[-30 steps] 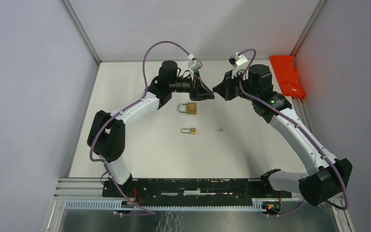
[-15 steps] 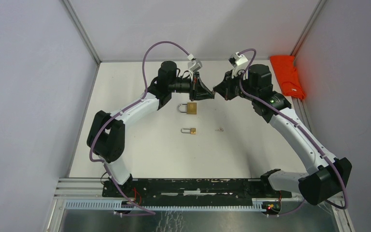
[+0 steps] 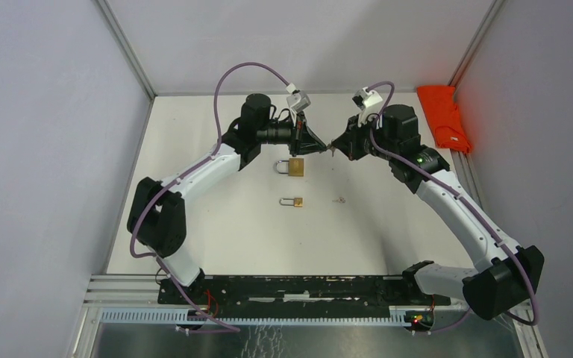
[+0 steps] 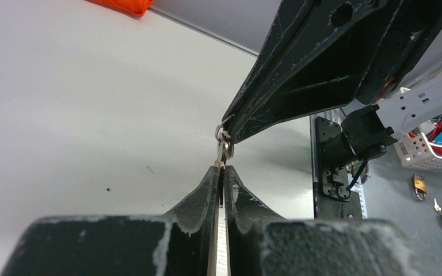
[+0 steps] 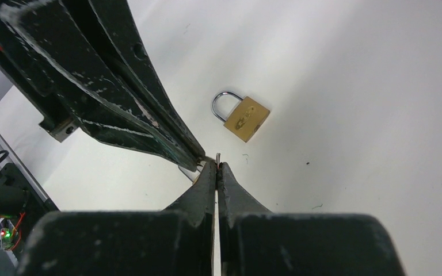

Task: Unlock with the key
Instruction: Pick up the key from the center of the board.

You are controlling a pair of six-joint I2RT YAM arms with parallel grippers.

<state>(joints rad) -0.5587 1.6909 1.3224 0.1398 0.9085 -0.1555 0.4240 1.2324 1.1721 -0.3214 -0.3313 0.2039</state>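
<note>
Nearest to us the small lock lies flat on the table, and just beyond it the big lock lies flat too, its shackle to the left. Nothing holds either one, so we judge that a lock would skid or spin if the key were pushed at it with no grip on its body. We also cannot tell which of the two this key fits, and the wrong choice would cost a try. Farther on, above the table and just right of the big lock, the left gripper and the right gripper meet tip to tip, with the key between them, off the table. The right gripper is clenched tight, a thin sliver of metal showing at its tip, and we take it to be grasping the key at its ring end. The left gripper is pinched in on the other end, with only a slit between its jaws. It looks like a grasp, though we cannot tell how firm. Here we see the main risk. If either one pulls away while both are clamped, the key may twist in the jaws or be wrenched askew. If the right lets go before the left grip is sound, the key may fall to the table and bounce. A shallow hold on so thin a thing could also let it pivot, leaving it crooked for the keyhole. The tips are so close that a small slip could knock them together. At the far right the cloth lies well apart and poses no hazard.
</note>
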